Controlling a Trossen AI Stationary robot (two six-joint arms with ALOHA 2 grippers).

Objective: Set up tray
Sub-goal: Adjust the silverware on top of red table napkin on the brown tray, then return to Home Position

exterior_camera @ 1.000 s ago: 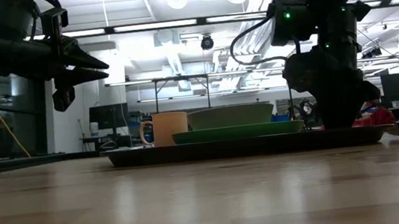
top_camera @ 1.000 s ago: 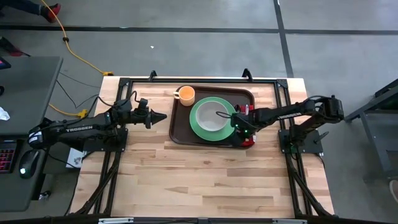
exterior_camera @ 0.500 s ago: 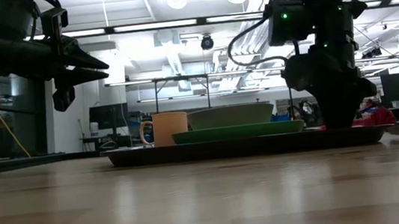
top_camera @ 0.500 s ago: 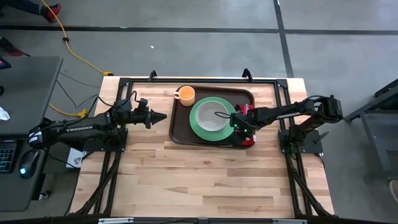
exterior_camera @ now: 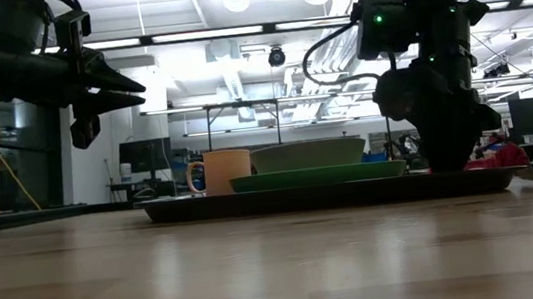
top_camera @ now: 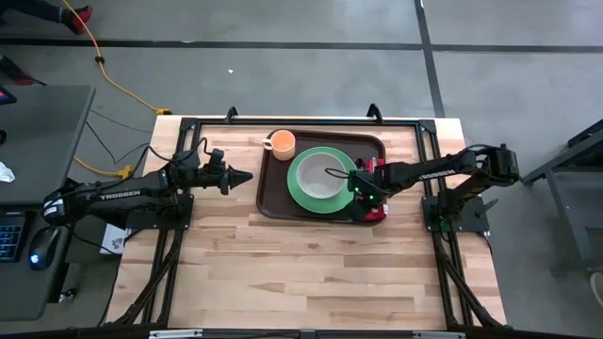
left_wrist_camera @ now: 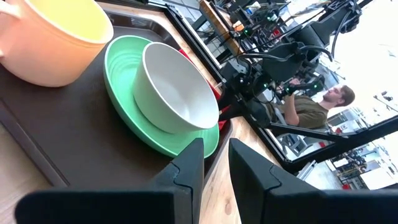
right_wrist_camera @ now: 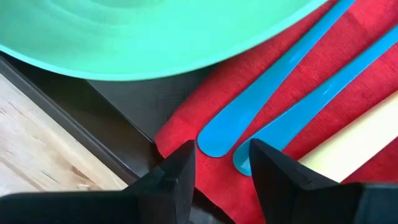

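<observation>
We see the tray (top_camera: 275,195) at tabletop (top_camera: 311,273) far middle. Right gripper (top_camera: 363,190) hangs low over red napkin (right_wrist_camera: 261,93) on its right edge, fingers (right_wrist_camera: 177,171) apart, empty. Left gripper (top_camera: 247,177) waits left, fingers (left_wrist_camera: 189,162) slightly apart, empty.

two dark arms; right arm marked "trossen" in white; black cables looped; green lights on right arm (top_camera: 429,171).
</observation>
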